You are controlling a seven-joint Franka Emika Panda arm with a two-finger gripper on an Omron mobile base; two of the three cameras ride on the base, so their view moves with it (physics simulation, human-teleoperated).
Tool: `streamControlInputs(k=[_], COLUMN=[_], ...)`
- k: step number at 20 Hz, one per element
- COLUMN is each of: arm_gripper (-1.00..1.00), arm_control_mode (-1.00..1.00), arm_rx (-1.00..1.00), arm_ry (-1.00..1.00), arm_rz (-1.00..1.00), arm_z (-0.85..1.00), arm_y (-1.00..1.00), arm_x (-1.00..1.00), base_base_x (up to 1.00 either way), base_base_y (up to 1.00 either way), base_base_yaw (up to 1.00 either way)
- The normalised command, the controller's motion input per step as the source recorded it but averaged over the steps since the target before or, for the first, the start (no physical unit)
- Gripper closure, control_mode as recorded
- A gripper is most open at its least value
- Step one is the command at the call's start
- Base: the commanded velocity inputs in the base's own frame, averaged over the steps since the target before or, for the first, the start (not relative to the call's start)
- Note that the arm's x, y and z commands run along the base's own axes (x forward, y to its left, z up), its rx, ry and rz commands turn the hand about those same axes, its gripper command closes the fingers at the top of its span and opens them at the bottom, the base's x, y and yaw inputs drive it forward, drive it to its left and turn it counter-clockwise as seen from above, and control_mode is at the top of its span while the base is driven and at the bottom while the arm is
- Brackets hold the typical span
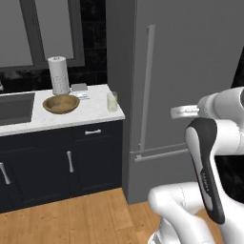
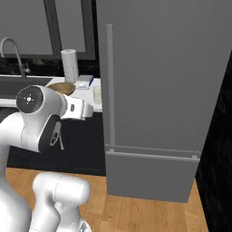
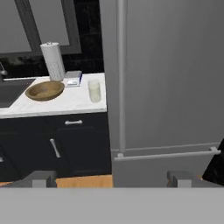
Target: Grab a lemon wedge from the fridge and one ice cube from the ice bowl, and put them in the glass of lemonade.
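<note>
A white robot arm is facing the closed fridge (image 1: 190,71), which is filling the right half of the left base view, its long vertical handle (image 1: 147,86) running down the door's left edge. In the hand view, the gripper (image 3: 113,177) is showing at the bottom of the frame with its fingers (image 3: 41,177) spread wide and released, grasping nothing and standing well apart from the door.

The lemon wedge is presumably sitting behind that shut door; it cannot be confirmed from here. At the left of the left base view, the ice bowl (image 1: 61,104) is resting on the white counter (image 1: 90,112), with the glass of lemonade (image 1: 112,101) standing near the counter's right end, close beside the fridge. Whether an ice cube is lying in the bowl is too small to tell. A paper towel roll (image 1: 59,75) is standing behind the bowl, a small box (image 1: 79,88) just beside it, and a dark sink (image 1: 16,107) is sitting at far left.

The likely trouble ahead: the handle is narrow, so an off-centre approach could let the fingers slide past it or close on air. The door appears to be swinging out from its handle side, next to the counter, so a poorly judged pull could bring the arm near the glass and tip it.

No brand, label or legible writing is showing on the fridge, the roll or the box.
</note>
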Motion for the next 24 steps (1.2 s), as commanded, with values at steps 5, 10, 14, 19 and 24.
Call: streamControlInputs(k=[5,10,14,19,24], arm_gripper=[-1.0,-1.0,-1.0,-1.0,-1.0], arm_control_mode=[-1.0,-1.0,-1.0,-1.0,-1.0], arm_rx=[0.0,0.0,0.0,0.0,0.0], arm_ry=[-0.01,0.0,0.01,0.01,0.0], arm_rz=[0.01,0.0,0.0,0.0,0.03], arm_z=[0.06,0.0,0.0,0.0,-0.01], arm_y=[0.0,-0.01,-0.1,-0.04,0.0], arm_x=[0.44,0.63,0.82,0.85,0.8], base_base_x=[0.0,0.0,0.0,0.0,0.0], base_base_y=[0.0,0.0,0.0,0.0,0.0], base_base_yaw=[0.0,0.0,0.0,0.0,0.0])
